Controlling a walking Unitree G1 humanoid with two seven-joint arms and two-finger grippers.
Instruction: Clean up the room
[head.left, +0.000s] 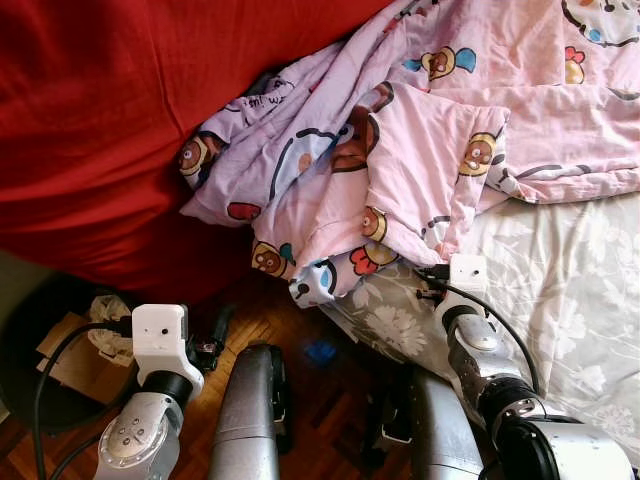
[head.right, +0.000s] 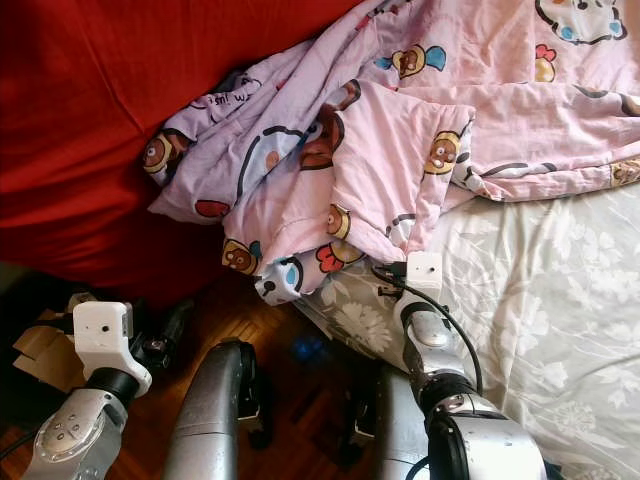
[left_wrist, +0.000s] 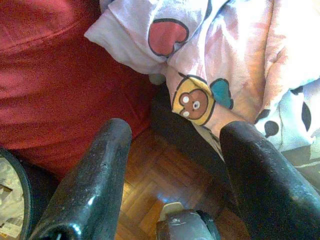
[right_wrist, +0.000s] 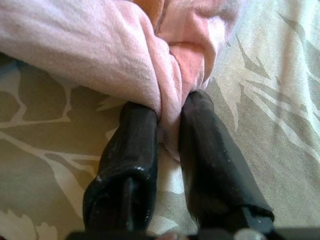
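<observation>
Two hands are in play, one working and one waiting. Nearest, the left hand (left_wrist: 170, 165) hangs low over the wooden floor (head.left: 290, 325) with its fingers (left_wrist: 90, 190) spread wide and nothing between them, beside a dark bin (head.left: 40, 330) holding paper scraps. A small patch of blue light shines on the floor between the robot's legs. Further out, the right hand (right_wrist: 167, 145) rests on the floral bed sheet (head.left: 570, 290), its fingers pressed together on a fold at the lower edge of the pink cartoon blanket (head.left: 420, 170). That blanket lies crumpled across the bed, spilling against the red cover (head.left: 100, 130) beyond. The step in hand looks like straightening the bedding. Next, the pinched edge probably needs drawing outward to flatten the bunched cloth, without losing the thin fold.
</observation>
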